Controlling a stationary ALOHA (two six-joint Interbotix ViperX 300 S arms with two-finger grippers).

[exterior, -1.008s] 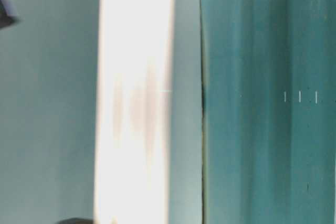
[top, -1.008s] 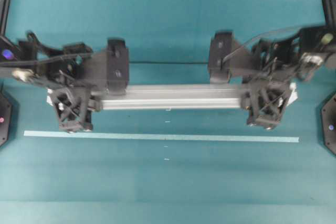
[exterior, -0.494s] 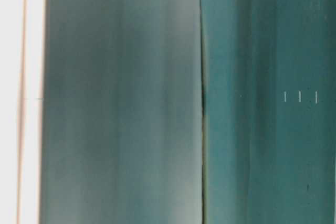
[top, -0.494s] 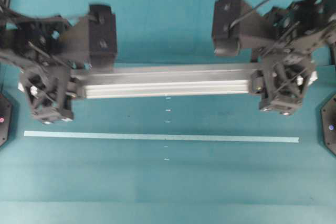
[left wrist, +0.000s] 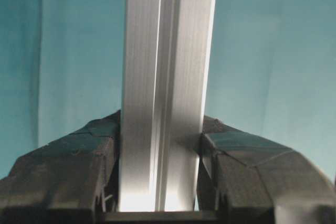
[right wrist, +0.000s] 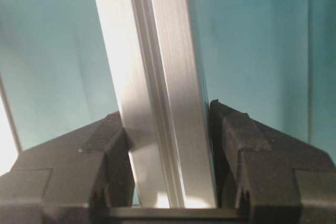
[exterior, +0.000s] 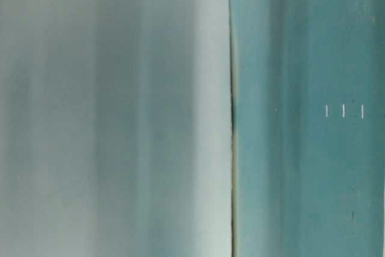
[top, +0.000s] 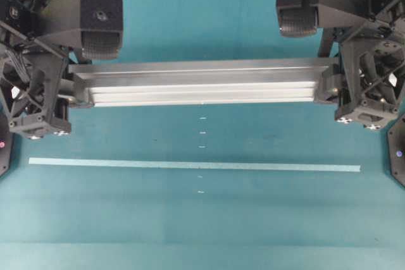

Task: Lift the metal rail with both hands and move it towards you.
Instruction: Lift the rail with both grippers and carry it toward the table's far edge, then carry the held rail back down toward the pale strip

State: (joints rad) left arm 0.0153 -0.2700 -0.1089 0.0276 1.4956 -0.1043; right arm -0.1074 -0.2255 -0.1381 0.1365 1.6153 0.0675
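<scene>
The metal rail (top: 202,83), a long grooved silver bar, hangs level above the teal table, across the upper middle of the overhead view. My left gripper (top: 71,88) is shut on its left end and my right gripper (top: 334,84) on its right end. In the left wrist view the rail (left wrist: 165,77) runs straight away from the left gripper (left wrist: 160,148), with a black finger (left wrist: 79,166) pressed against each side. In the right wrist view the rail (right wrist: 152,66) leans slightly left, clamped in the right gripper (right wrist: 167,137). The table-level view shows a pale blur beside the teal table.
A thin pale tape strip (top: 190,165) lies on the table nearer the front, parallel to the rail. A column of small white marks (top: 202,132) crosses it. Black arm bases stand at the left edge (top: 3,143) and the right edge (top: 397,156).
Both grippers have risen with the rail, which looks larger and sits higher in the overhead view. In the table-level view the bright blur has turned to pale grey.
</scene>
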